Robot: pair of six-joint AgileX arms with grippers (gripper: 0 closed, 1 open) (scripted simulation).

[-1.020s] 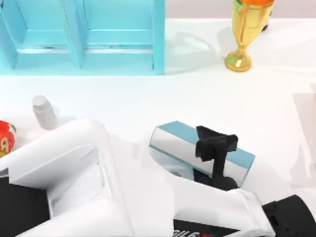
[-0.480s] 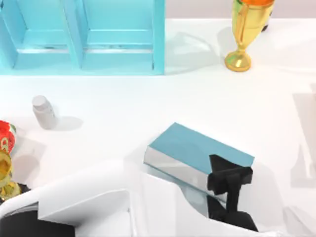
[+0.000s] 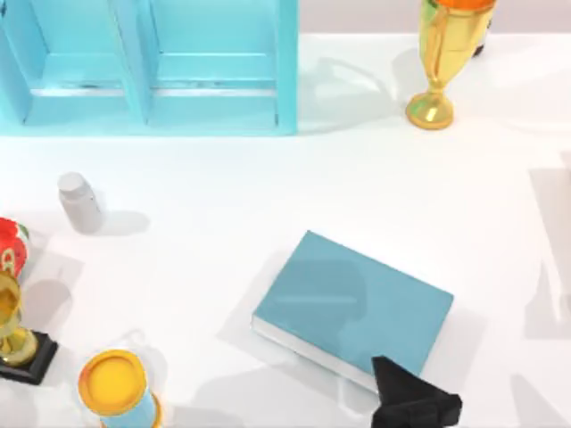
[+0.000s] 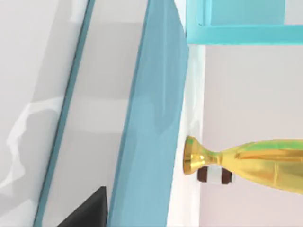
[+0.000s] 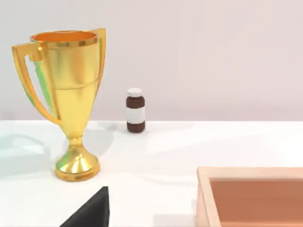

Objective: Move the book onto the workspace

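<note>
Left gripper (image 3: 415, 406) sits at the near edge of the table, about 5 o'clock from centre, just off the near corner of the book (image 3: 352, 303). From above, only a dark wedge of it shows, so I cannot tell whether the jaws are released or clenched. Left wrist view looks along the teal cover and white page edge at close range, so the fingers look very near the book, possibly touching.

The book lies flat on the white table (image 3: 268, 196), cover up, rotated a bit, right of centre toward the near edge. By my read it's already on the workspace and the job is nearly done.

Risks:
- If the jaws are clamped on that corner, pulling away drags or lifts the book and spins it toward the edge.
- If they are released but rubbing the page edge, a sideways exit nudges it. A straight pull-off is safer.
- The book's near corner is close to the table edge, so there's little margin for a shove at 6 o'clock.

Nearby at 8 o'clock: yellow-lidded can (image 3: 114, 385), small trophy on a black base (image 3: 13, 334), a red item, and a white bottle (image 3: 78, 201) further out. A wide left arm swing could tip them.

Far side: blue shelf (image 3: 152, 67) at 11 o'clock, gold trophy (image 3: 443, 58) at 1 o'clock, both well clear. The right wrist view faces that trophy and a brown bottle (image 5: 135, 110), so the right arm looks parked.
</note>
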